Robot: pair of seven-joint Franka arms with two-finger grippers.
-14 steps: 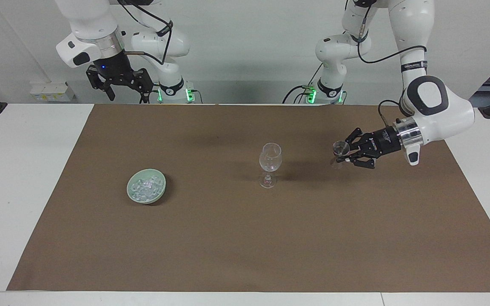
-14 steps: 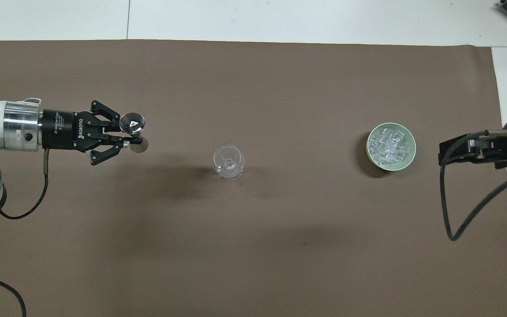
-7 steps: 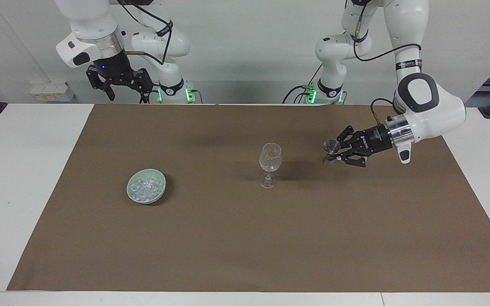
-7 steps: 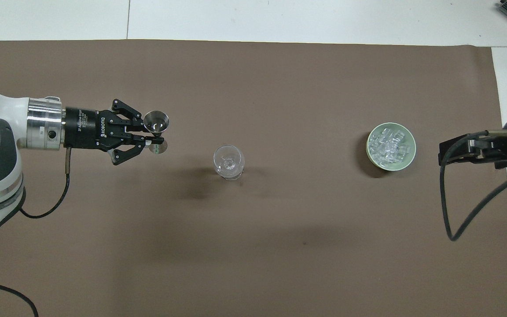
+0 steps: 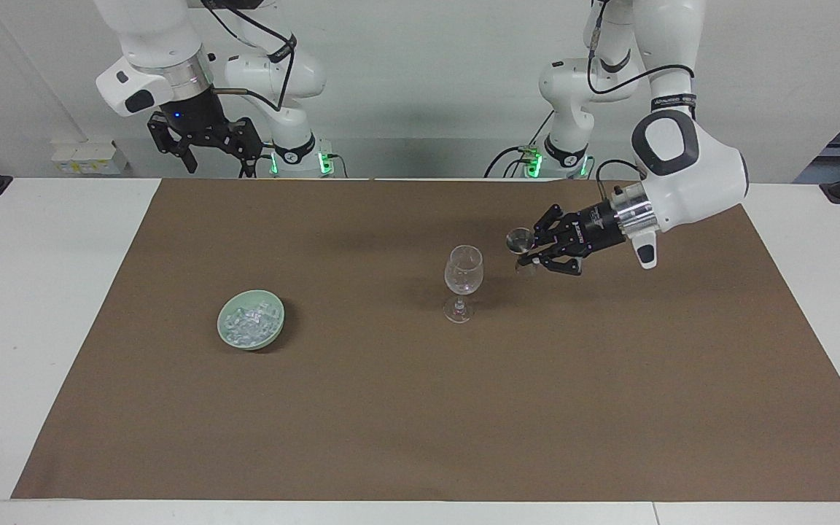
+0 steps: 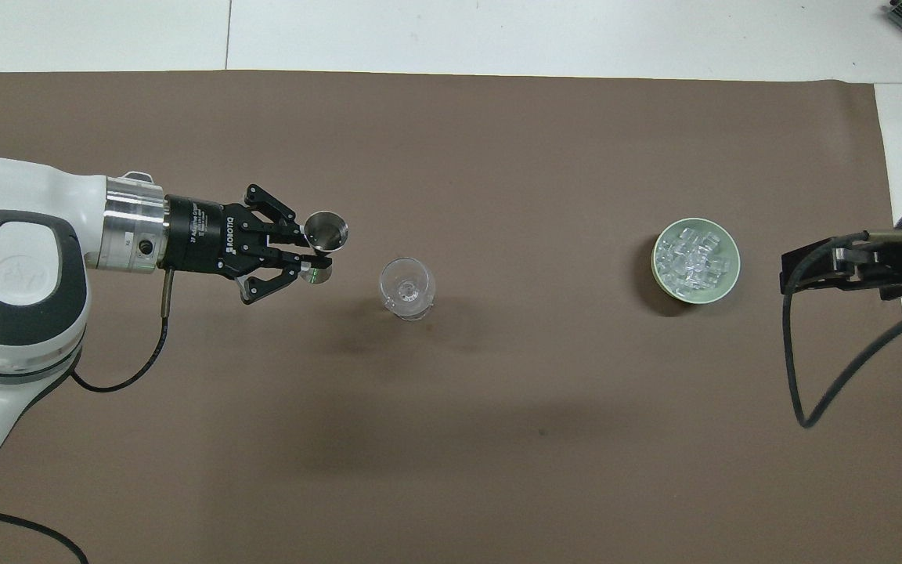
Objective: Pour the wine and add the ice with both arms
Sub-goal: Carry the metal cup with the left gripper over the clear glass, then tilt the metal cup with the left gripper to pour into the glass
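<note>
Since a second ago, my left gripper (image 5: 529, 254) has carried its metal jigger (image 5: 519, 239) toward the wine glass (image 5: 463, 281) and risen above the brown mat (image 5: 420, 408). Its fingers (image 6: 294, 252) are closed on the jigger's narrow waist. The jigger's long axis is tilted slightly off vertical, with the open cup up and the mouth (image 6: 326, 229) visible from overhead. The gripper's own axis runs along the table's length, pointing toward the right arm's end. It hangs over bare mat just beside the glass, not touching it.

I count one wine glass, upright mid-mat; one pale green bowl (image 5: 251, 329), well apart from the glass toward the right arm's end; and many chunks of ice (image 6: 694, 258) in the bowl.

My right gripper (image 5: 205, 142) waits raised near its base, fingers spread and holding nothing. Open mat surrounds glass and bowl out to every mat edge.
</note>
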